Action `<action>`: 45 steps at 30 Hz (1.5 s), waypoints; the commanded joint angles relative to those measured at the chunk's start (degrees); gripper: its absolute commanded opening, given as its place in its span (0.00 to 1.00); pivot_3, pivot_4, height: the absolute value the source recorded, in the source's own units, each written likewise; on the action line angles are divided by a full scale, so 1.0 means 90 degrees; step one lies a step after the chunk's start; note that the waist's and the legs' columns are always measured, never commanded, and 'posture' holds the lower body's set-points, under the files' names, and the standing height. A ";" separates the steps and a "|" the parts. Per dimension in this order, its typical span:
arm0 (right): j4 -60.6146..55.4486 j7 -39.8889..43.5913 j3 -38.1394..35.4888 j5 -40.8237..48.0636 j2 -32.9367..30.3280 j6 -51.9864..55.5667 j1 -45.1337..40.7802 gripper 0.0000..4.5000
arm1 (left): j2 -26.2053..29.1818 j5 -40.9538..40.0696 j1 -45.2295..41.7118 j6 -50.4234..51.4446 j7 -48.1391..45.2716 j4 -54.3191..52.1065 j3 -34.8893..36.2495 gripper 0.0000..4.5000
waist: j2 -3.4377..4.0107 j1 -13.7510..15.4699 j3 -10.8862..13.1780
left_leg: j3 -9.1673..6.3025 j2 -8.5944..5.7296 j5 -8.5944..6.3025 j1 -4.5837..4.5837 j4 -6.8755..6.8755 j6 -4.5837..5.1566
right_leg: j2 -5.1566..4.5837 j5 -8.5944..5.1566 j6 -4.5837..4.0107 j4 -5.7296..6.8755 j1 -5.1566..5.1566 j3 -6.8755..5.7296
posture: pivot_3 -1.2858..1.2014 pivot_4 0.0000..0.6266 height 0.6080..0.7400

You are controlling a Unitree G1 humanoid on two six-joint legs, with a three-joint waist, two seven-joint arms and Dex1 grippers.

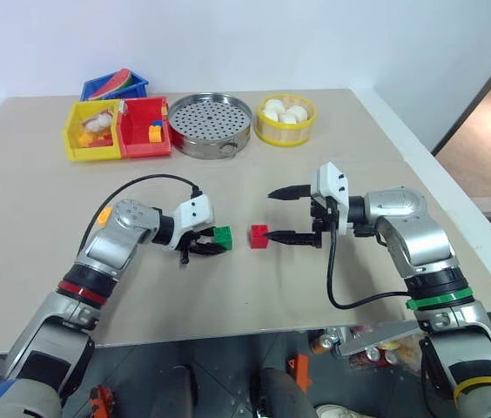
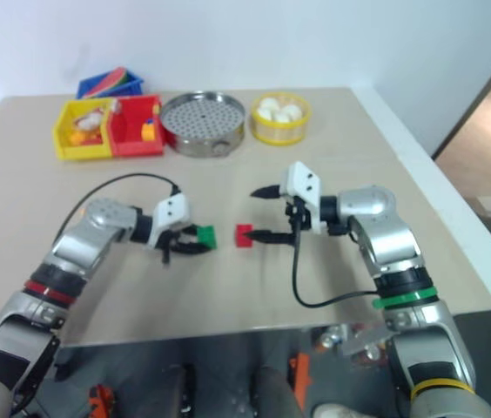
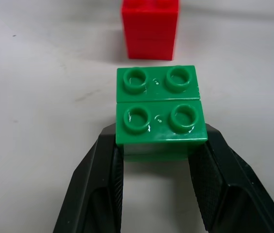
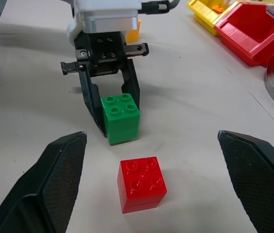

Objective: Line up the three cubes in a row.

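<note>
1. Left gripper [image 1: 213, 243] is clamped on the green cube [image 1: 223, 236], just beside the red cube [image 1: 258, 236] on the table [image 1: 36, 200].
2. Right gripper [image 1: 285, 215] hangs wide apart over the red one.
3. Yellow-orange cube [image 4: 133, 35] sits behind the left gripper.

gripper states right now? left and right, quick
Left gripper: fingers shut on the green cube, beside the red cube.
Right gripper: fingers open wide, holding nothing.

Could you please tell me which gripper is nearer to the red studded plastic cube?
Right. The right gripper stands open above the red studded plastic cube; the left gripper holds the green studded cube beside it.
</note>
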 commanded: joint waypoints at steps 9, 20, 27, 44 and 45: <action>-0.0215 -0.0117 -0.0214 0.0066 -0.0072 -0.0137 -0.0072 1.00 | -0.0071 -0.0081 -0.0183 -0.0307 -0.0419 0.0027 0.0072 0.29 | 0.0000 0.0000 0.0000 | 0.0000 0.0000 0.0000 0.0000 0.0000 0.0000 | 0.0000 0.0001 0.0000 0.0000 0.0000 0.0001 | 0.52 0.24 1.00; -0.0213 -0.0117 -0.0198 0.0076 -0.0074 -0.0160 -0.0044 1.00 | -0.0072 0.0298 -0.0533 -0.0773 -0.0555 0.0798 -0.0017 0.29 | 0.0000 0.0000 0.0000 | 0.0001 0.0000 0.0000 0.0000 0.0002 0.0000 | 0.0000 0.0001 0.0001 0.0000 0.0000 0.0001 | 0.52 0.24 1.00; -0.0294 -0.0028 -0.0265 0.0364 -0.0050 0.0241 -0.0019 1.00 | -0.0121 0.0303 -0.0540 -0.0874 -0.0793 0.0811 -0.0018 0.29 | 0.0000 0.0000 0.0000 | 0.0001 0.0000 0.0000 0.0000 0.0001 0.0000 | 0.0000 0.0000 0.0001 0.0000 0.0000 0.0001 | 0.52 0.24 1.00; -0.0268 0.0009 -0.0237 0.0637 -0.0099 0.0872 -0.0096 1.00 | -0.0182 0.0414 -0.0514 -0.0696 -0.0768 0.0856 -0.0021 0.60 | -0.0001 0.0000 0.0000 | 0.0001 0.0000 0.0000 0.0000 0.0003 0.0000 | 0.0000 0.0001 0.0002 0.0001 0.0001 0.0002 | 0.52 0.24 1.00; -0.0259 0.0003 -0.0231 0.0628 -0.0094 0.0848 -0.0098 1.00 | -0.0195 0.0410 -0.0514 -0.0695 -0.0743 0.0850 -0.0011 0.67 | 0.0000 0.0000 0.0000 | 0.0001 0.0000 0.0000 0.0000 0.0004 0.0000 | 0.0000 0.0001 0.0002 0.0001 0.0001 0.0002 | 0.52 0.24 1.00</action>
